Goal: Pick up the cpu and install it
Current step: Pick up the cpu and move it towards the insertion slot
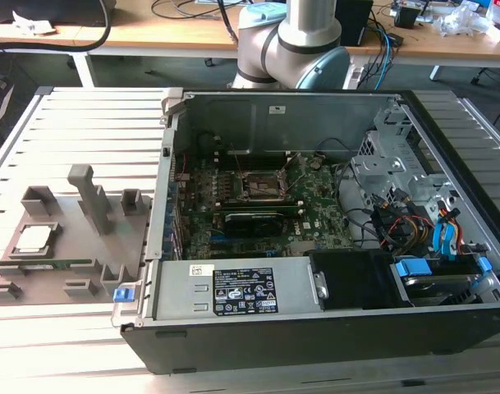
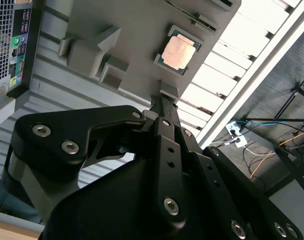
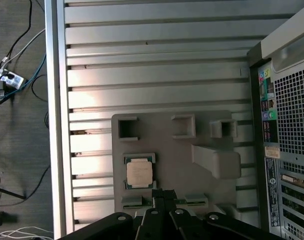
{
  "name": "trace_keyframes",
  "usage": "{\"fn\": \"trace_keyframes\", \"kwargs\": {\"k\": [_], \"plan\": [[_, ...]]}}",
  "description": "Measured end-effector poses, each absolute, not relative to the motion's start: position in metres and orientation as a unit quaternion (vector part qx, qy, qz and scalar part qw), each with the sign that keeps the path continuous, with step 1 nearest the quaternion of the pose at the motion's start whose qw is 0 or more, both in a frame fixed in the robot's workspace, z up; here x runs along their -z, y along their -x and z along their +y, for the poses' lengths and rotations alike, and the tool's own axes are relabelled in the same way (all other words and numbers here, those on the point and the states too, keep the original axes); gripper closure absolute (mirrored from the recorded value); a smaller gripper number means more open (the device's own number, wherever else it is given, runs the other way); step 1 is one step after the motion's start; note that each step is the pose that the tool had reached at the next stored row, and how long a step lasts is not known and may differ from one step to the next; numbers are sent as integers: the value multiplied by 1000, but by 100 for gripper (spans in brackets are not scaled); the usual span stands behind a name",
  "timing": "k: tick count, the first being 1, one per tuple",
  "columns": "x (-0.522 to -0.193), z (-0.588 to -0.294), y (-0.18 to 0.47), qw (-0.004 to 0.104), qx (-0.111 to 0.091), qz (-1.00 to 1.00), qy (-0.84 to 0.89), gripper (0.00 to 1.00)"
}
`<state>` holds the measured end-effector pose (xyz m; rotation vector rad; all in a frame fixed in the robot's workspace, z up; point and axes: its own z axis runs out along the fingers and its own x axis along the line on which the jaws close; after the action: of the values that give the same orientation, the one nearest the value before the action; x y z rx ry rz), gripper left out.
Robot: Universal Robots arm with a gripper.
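The cpu (image 1: 34, 238), a small silvery square chip, lies flat in a pocket of the grey fixture tray (image 1: 77, 246) at the exterior view's left, outside the computer case. In both wrist views my gripper (image 2: 158, 98) (image 3: 163, 192) hangs well above the tray, shut and holding nothing. The cpu (image 2: 178, 52) (image 3: 140, 174) lies just beyond its fingertips, apart from them. The dark square socket (image 1: 262, 185) with its metal frame sits on the green motherboard (image 1: 315, 222) inside the case.
The open black computer case (image 1: 315, 287) fills the middle and right of the slatted metal table (image 1: 94, 123). Grey blocks (image 1: 89, 197) stand up from the tray. A thin green memory stick (image 1: 52, 264) lies along the tray's near side. Cables and a drive cage (image 1: 397, 172) crowd the case's right end.
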<state>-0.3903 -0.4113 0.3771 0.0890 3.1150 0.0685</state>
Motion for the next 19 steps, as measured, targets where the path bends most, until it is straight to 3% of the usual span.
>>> {"fn": "trace_keyframes", "kwargs": {"k": [3, 4, 5, 6, 8, 9, 10, 12, 13, 15, 17, 19], "plan": [[-377, -411, 390, 12, -22, 999, -29, 89], [-377, -411, 390, 12, -22, 999, -29, 84], [-377, -411, 390, 12, -22, 999, -29, 71], [-377, -411, 390, 12, -22, 999, -29, 71], [-377, -411, 390, 12, -22, 999, -29, 58], [-377, -411, 390, 12, -22, 999, -29, 58], [-377, -411, 390, 12, -22, 999, -29, 45], [-377, -411, 390, 12, -22, 999, -29, 45], [-377, -411, 390, 12, -22, 999, -29, 38], [-377, -411, 390, 13, -20, 999, -29, 38], [-377, -411, 390, 13, -3, 1000, -14, 38], [-377, -410, 390, 13, -4, 1000, 10, 38]]}}
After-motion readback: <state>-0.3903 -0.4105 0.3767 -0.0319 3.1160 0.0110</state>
